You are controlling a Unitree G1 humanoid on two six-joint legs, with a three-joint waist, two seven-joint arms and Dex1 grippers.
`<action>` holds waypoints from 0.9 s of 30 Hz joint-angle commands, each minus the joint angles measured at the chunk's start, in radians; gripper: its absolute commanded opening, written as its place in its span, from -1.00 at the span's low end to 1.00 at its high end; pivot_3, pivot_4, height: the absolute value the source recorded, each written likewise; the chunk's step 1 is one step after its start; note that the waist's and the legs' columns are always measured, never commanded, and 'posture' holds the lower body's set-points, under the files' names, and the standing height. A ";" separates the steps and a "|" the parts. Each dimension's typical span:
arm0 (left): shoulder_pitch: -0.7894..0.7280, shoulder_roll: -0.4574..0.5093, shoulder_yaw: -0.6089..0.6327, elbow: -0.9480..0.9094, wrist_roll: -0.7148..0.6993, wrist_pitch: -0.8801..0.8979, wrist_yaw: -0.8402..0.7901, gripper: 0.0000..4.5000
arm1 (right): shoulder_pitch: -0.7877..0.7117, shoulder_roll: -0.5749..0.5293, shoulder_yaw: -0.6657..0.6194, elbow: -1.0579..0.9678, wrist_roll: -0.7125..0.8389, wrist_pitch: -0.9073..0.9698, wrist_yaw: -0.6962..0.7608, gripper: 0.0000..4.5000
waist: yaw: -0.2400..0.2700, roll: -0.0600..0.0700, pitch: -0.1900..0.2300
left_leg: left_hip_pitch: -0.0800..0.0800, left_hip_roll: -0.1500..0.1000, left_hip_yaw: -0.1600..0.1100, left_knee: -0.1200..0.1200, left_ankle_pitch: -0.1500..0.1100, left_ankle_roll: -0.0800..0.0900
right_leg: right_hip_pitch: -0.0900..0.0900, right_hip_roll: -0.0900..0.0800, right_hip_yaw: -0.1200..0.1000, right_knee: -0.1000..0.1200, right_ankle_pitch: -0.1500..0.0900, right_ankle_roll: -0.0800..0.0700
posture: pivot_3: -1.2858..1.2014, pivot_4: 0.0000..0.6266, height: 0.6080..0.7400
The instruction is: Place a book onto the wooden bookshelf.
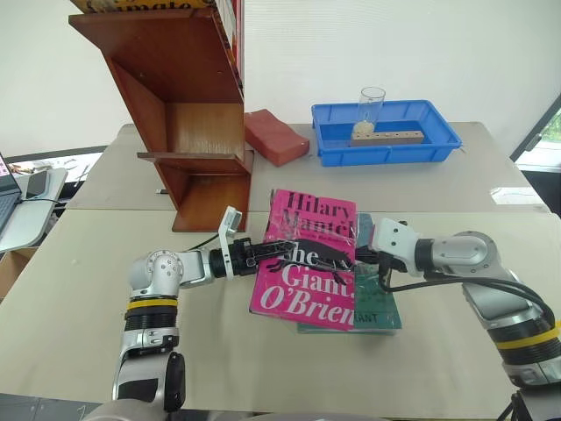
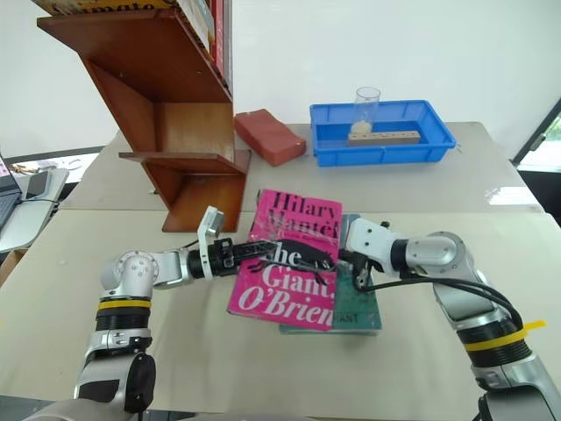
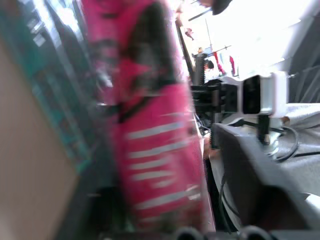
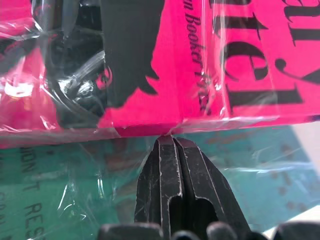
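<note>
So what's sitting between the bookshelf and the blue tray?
A reddish brick-shaped block lies on the table between the bookshelf and the blue tray, close beside the shelf's base. Both eye views show it.

head stereo pair looks forward-down over table (image 1: 88, 289); wrist cameras sit close against pink book (image 4: 260, 60).

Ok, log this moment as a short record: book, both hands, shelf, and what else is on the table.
book: pink book, tilted, lying partly over a teal-green book
left hand: left hand at the pink book's left edge, fingers reaching onto the cover
right hand: right hand shut, fingertips against the pink book's right edge
shelf: wooden bookshelf standing behind, lower shelves free
task state: book not yet on shelf
other items: reddish block; blue tray holding a glass
</note>
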 commanded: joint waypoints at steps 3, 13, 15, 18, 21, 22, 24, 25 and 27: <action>-0.016 0.039 0.011 -0.201 -0.063 -0.088 -0.015 -0.69 | 0.060 -0.121 -0.242 -0.108 0.104 0.070 0.016 -1.00 | 0.000 -0.001 0.001 | 0.001 -0.001 -0.002 -0.001 0.001 -0.001 | 0.003 0.000 0.000 -0.002 0.000 0.000 | 0.03 -0.52 -0.56; -0.297 0.174 -0.252 -0.398 0.373 -0.901 -0.129 -0.69 | 0.127 -0.232 -0.501 -0.242 0.267 0.211 0.027 -1.00 | 0.000 0.003 0.007 | 0.002 -0.004 -0.005 -0.003 0.002 -0.003 | 0.009 0.000 0.002 -0.009 0.000 0.000 | 0.03 -0.52 -0.56; -0.367 0.243 -0.299 -0.300 0.543 -1.186 -0.161 -0.69 | 0.095 -0.241 -0.521 -0.283 0.337 0.272 0.024 -1.00 | -0.005 0.004 0.008 | 0.004 -0.004 -0.005 -0.004 0.002 -0.003 | 0.011 0.000 0.002 -0.011 0.000 0.000 | 0.03 -0.52 -0.56; -0.462 0.347 -0.337 -0.111 0.722 -1.545 -0.188 -0.69 | 0.025 -0.250 -0.521 -0.318 0.416 0.334 0.002 -1.00 | -0.008 0.006 0.009 | 0.006 -0.004 -0.005 -0.007 0.002 -0.003 | 0.011 0.001 0.003 -0.011 0.000 -0.001 | 0.03 -0.52 -0.56; -0.545 0.452 -0.374 0.089 0.862 -1.807 -0.186 -0.69 | -0.072 -0.249 -0.490 -0.329 0.479 0.377 -0.028 -1.00 | -0.006 0.005 0.010 | 0.006 -0.004 -0.004 -0.009 0.002 -0.003 | 0.010 0.001 0.004 -0.012 0.000 -0.001 | 0.03 -0.52 -0.56; -0.568 0.482 -0.386 0.155 0.905 -1.870 -0.176 -0.69 | -0.111 -0.246 -0.473 -0.328 0.495 0.390 -0.040 -1.00 | -0.005 0.005 0.011 | 0.006 -0.004 -0.005 -0.009 0.002 -0.003 | 0.010 0.001 0.004 -0.013 0.000 0.000 | 0.03 -0.52 -0.56; -0.602 0.523 -0.402 0.264 0.976 -1.954 -0.142 -0.69 | -0.175 -0.236 -0.440 -0.321 0.517 0.402 -0.060 -1.00 | -0.004 0.005 0.012 | 0.004 -0.004 -0.004 -0.009 0.002 -0.003 | 0.008 0.001 0.004 -0.013 0.001 0.000 | 0.03 -0.52 -0.56; -0.611 0.542 -0.412 0.309 1.013 -1.978 -0.126 -0.69 | -0.202 -0.230 -0.424 -0.318 0.525 0.406 -0.068 -1.00 | -0.004 0.004 0.013 | 0.004 -0.004 -0.004 -0.009 0.002 -0.003 | 0.008 0.000 0.004 -0.013 0.001 0.000 | 0.03 -0.52 -0.56; -0.620 0.567 -0.429 0.375 1.066 -2.024 -0.100 -0.69 | -0.248 -0.218 -0.394 -0.309 0.538 0.411 -0.082 -1.00 | -0.003 0.003 0.014 | 0.004 -0.004 -0.004 -0.009 0.002 -0.003 | 0.007 0.000 0.003 -0.013 0.001 0.001 | 0.03 -0.52 -0.56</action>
